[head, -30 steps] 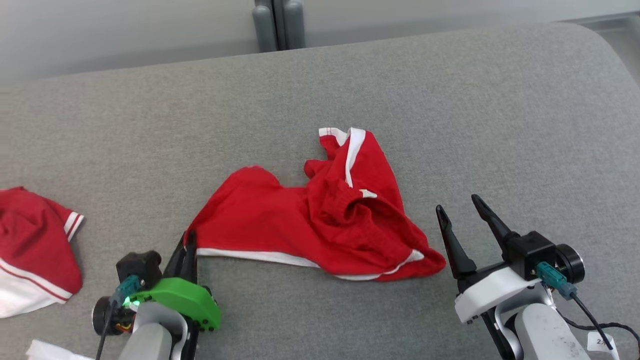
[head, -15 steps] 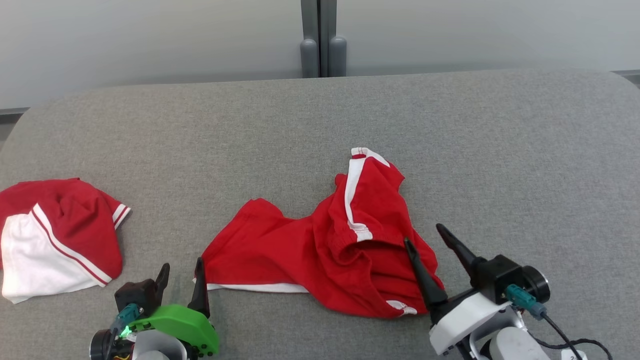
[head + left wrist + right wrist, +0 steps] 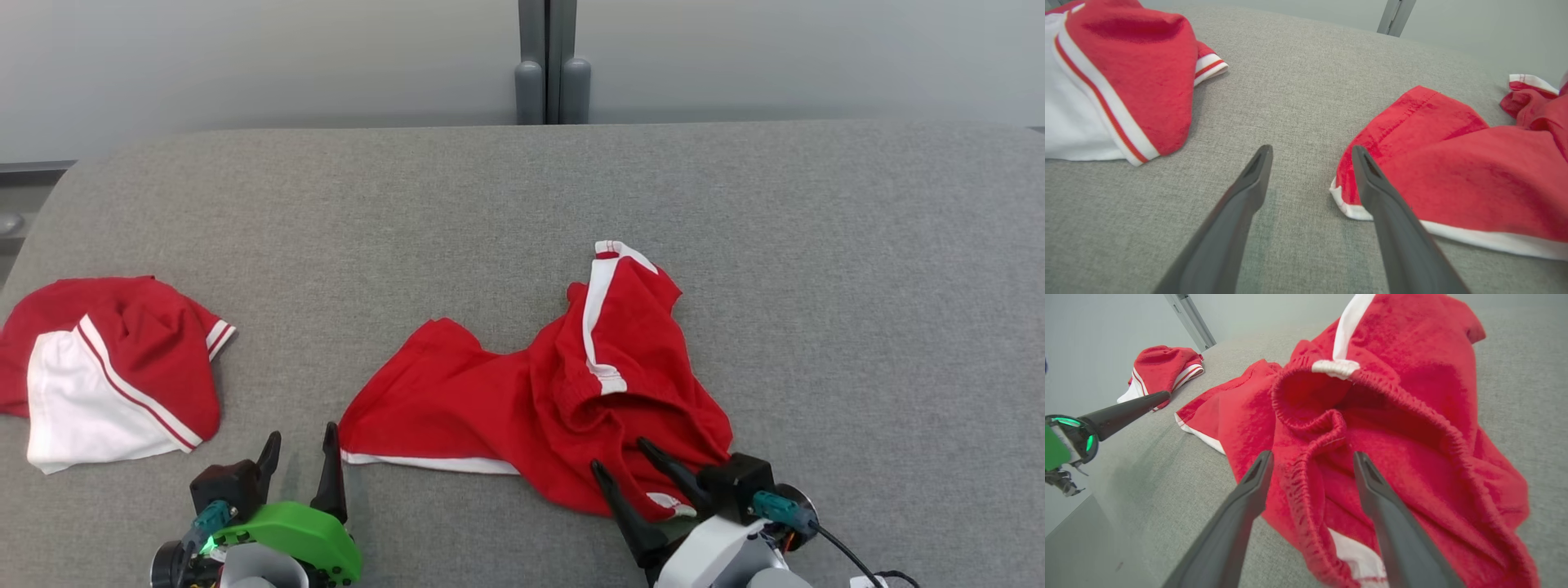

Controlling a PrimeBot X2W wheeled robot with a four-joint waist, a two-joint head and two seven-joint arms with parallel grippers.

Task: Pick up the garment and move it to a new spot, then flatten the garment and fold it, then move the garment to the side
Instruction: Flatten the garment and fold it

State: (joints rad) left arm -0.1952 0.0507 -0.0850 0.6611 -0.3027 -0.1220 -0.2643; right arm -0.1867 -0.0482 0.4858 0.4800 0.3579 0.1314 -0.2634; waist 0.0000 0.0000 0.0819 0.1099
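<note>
Lying crumpled just below the middle of the head view is one red garment (image 3: 490,392) with white trim, a pair of shorts by its elastic waistband, spread wider toward the left and bunched up toward the right. One white-edged hem corner points to the lower left.

Two grippers are in view. The right gripper (image 3: 619,454), at the lower right, has its two fingers spread wide over the bunched waistband, with a ridge of elastic between them in the right wrist view; whether they touch the cloth I cannot tell. The left gripper (image 3: 302,433), at the lower left, is also spread wide and holds nothing. It sits just beside the hem corner.

The garment rests on a grey fabric surface (image 3: 816,286) with rounded far corners. A pale wall (image 3: 245,57) rises behind it, and two rounded grey posts (image 3: 553,82) stand at top centre.

One second garment (image 3: 122,359), red and white, lies at the far left, well apart.
</note>
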